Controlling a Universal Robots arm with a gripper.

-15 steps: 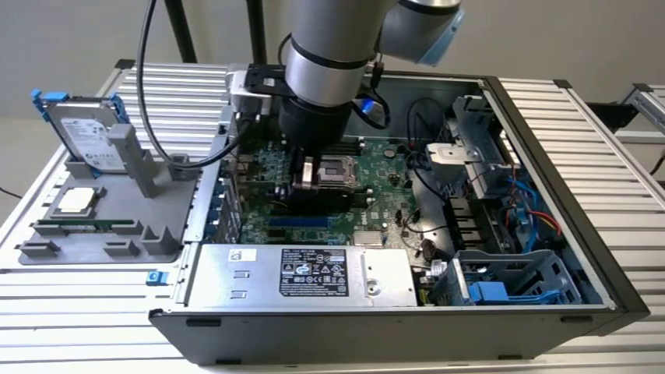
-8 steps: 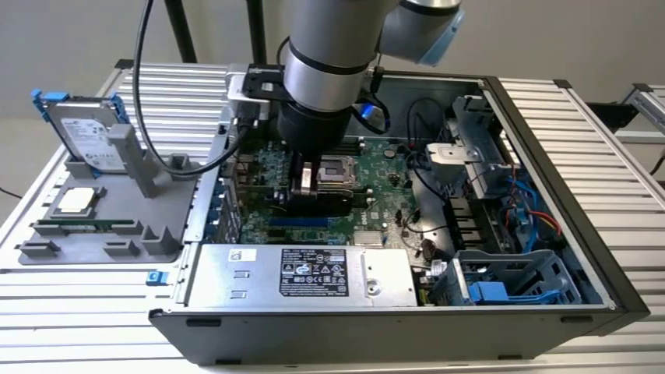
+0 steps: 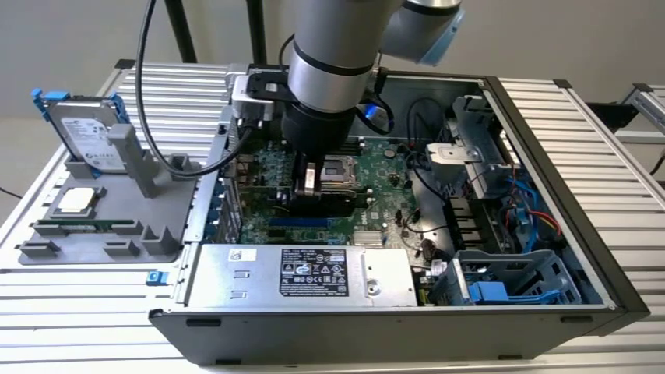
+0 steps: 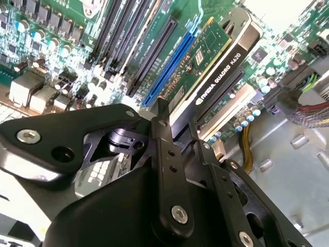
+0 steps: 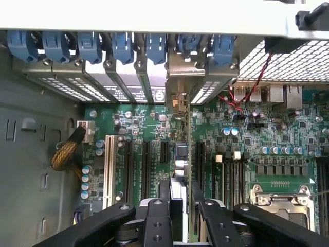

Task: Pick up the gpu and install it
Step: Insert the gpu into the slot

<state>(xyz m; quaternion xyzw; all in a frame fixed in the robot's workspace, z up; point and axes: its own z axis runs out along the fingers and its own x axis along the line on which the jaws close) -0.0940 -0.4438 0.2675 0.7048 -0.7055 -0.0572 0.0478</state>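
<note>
The gpu [image 4: 216, 56] stands on edge over the motherboard [image 3: 390, 218] inside the open computer case [image 3: 608, 276]. One face is green circuit board, the other a black shroud. My gripper [image 4: 180, 128] is shut on its top edge, one black finger on each face. In the first wrist view the gpu [image 5: 181, 157] is edge-on between the fingers of the gripper [image 5: 181, 191], and its silver bracket [image 5: 177, 77] sits at the rear slot openings. It lies along the long blue slot [image 4: 167, 69]. I cannot tell how deep it sits. In the exterior view the gripper [image 3: 308, 185] is low over the board.
A grey fixture [image 3: 93, 234] at the exterior view's left carries a hard drive in a blue frame [image 3: 89, 128], a square chip [image 3: 78, 201] and a memory stick [image 3: 89, 226]. The power supply [image 3: 301, 273], a drive cage [image 3: 509, 280], cables [image 3: 441, 167] and the processor socket [image 5: 280, 198] surround the slot area.
</note>
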